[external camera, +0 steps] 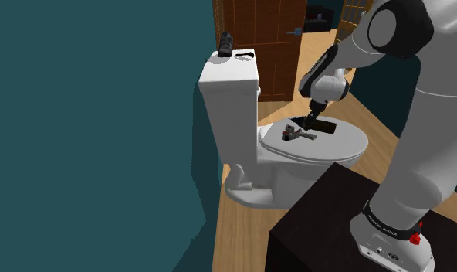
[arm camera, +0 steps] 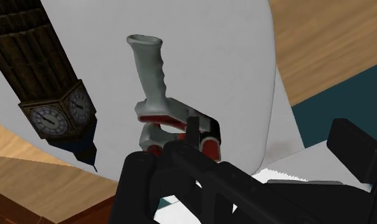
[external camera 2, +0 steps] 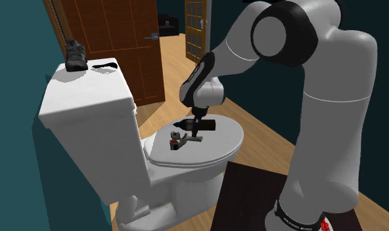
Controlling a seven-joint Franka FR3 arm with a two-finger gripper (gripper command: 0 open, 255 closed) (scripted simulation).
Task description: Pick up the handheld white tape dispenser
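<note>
At the tip of your gripper (external camera 2: 196, 134) the jaws stand wide: in the wrist view the two black fingers (arm camera: 354, 147) are well apart with nothing clasped between them. Just ahead of them the tape dispenser (arm camera: 150, 70) lies flat on the closed toilet lid (external camera: 352, 144). Its pale grey-white handle points away from the gripper, and its red-trimmed head is partly hidden behind one finger (whether that finger touches it, you cannot tell). Near the dispenser, also on the lid, lies a dark model clock tower (arm camera: 50, 95). In the second exterior view your gripper hangs low over the lid, with the dispenser on its tank side and the tower just behind it. Farther out, the white tank (external camera: 231, 85) carries a dark shoe-like thing (external camera 2: 75, 56) and a flat black item (external camera 2: 105, 64). Beyond the toilet you see a brown wooden door (external camera 2: 114, 36) and a teal wall (external camera: 88, 124). Your dark stand (external camera: 319, 228) sits on the wooden floor (external camera: 242, 232).
</note>
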